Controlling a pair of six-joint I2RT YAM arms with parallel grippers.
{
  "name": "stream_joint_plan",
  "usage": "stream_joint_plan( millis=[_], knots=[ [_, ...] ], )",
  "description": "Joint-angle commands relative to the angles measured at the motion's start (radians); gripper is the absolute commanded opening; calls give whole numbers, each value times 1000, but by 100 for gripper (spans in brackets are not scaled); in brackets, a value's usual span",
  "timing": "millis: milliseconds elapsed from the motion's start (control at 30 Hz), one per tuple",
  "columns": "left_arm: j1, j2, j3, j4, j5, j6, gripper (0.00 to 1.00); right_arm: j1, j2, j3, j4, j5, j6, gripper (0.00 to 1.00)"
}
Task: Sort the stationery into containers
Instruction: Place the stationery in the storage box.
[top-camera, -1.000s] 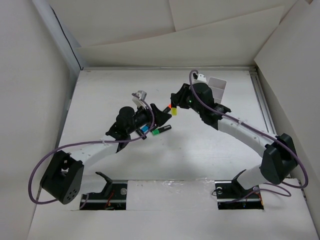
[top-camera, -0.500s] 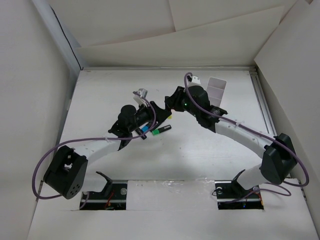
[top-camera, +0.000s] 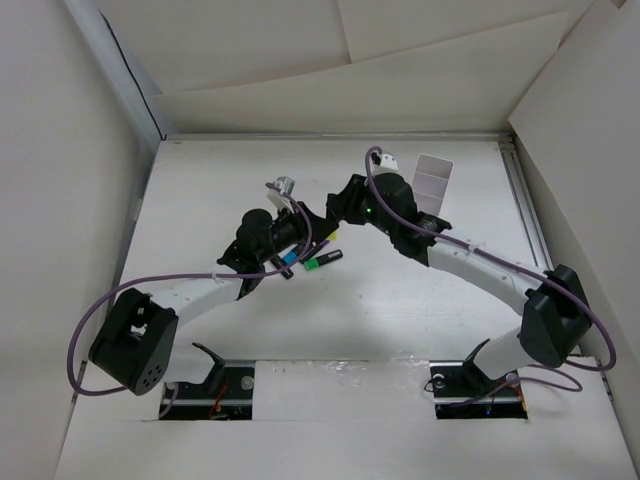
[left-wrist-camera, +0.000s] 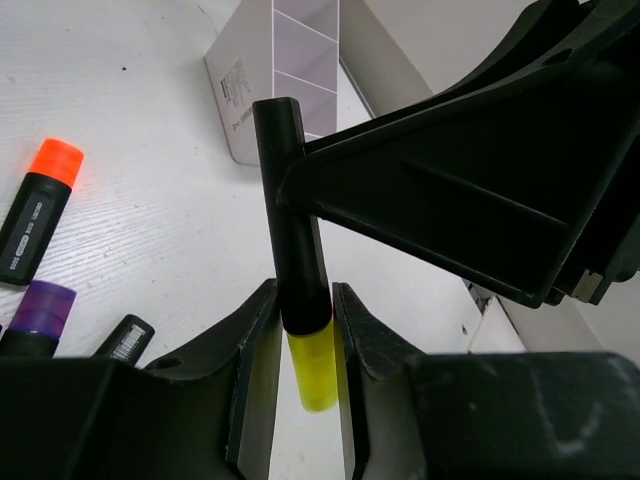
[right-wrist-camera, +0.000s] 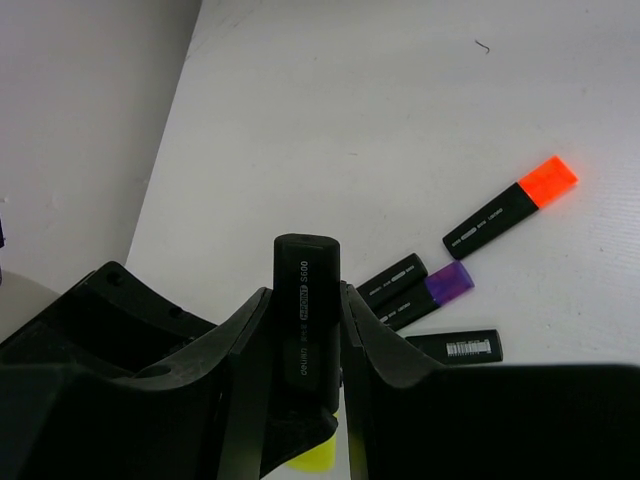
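Note:
A yellow-capped black marker (left-wrist-camera: 298, 250) is held between both grippers above the table. My left gripper (left-wrist-camera: 303, 300) is shut on it where the black body meets the yellow cap. My right gripper (right-wrist-camera: 303, 295) is shut on the black body (right-wrist-camera: 306, 265), with the yellow end showing below its fingers. In the top view the two grippers meet at mid-table, left gripper (top-camera: 318, 225) against right gripper (top-camera: 338, 205), and the marker's yellow end shows just below them. The white three-compartment container (top-camera: 432, 180) stands at the back right, also seen as the container (left-wrist-camera: 290, 70) behind the marker.
Loose markers lie on the table under the grippers: an orange one (right-wrist-camera: 510, 205), a purple one (right-wrist-camera: 430, 292), a plain black one (right-wrist-camera: 455, 346), and a green one (top-camera: 322, 262) beside a blue one (top-camera: 287, 262). White walls ring the table.
The right gripper brought the yellow marker left to the left gripper. The left jaws closed from wide open onto its yellow end.

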Motion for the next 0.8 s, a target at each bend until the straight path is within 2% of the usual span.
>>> stream_joint_plan(
  millis=[0, 100, 133, 200, 333, 367, 500, 567, 733, 767],
  knots=[
    [-6, -8, 43, 68, 35, 30, 10, 11, -21, -8, 58, -20, 12, 11],
    [-6, -19, 33, 68, 45, 52, 5, 2, -30, -19, 58, -20, 12, 14],
    [-6, -19, 23, 68, 55, 52, 4, 2, -42, -31, 58, -29, 12, 21],
    [-6, -29, 14, 68, 55, 61, 2, -16, -51, -40, 58, -50, 12, 27],
    [-6, -51, 4, 68, 85, 80, 2, -35, -71, -49, 58, -87, 12, 47],
    [-6, -51, 4, 68, 85, 90, 2, -35, -82, -59, 58, -103, 2, 55],
    [-6, -72, 4, 56, 111, 112, 2, -55, -102, -59, 58, -158, -26, 71],
    [-6, -72, 4, 46, 140, 122, 2, -79, -102, -59, 58, -199, -35, 75],
    [-6, -72, 4, 26, 194, 145, 2, -104, -102, -50, 58, -262, -44, 75],
    [-6, -72, 4, 26, 203, 145, 2, -116, -102, -49, 58, -290, -44, 72]
  ],
)
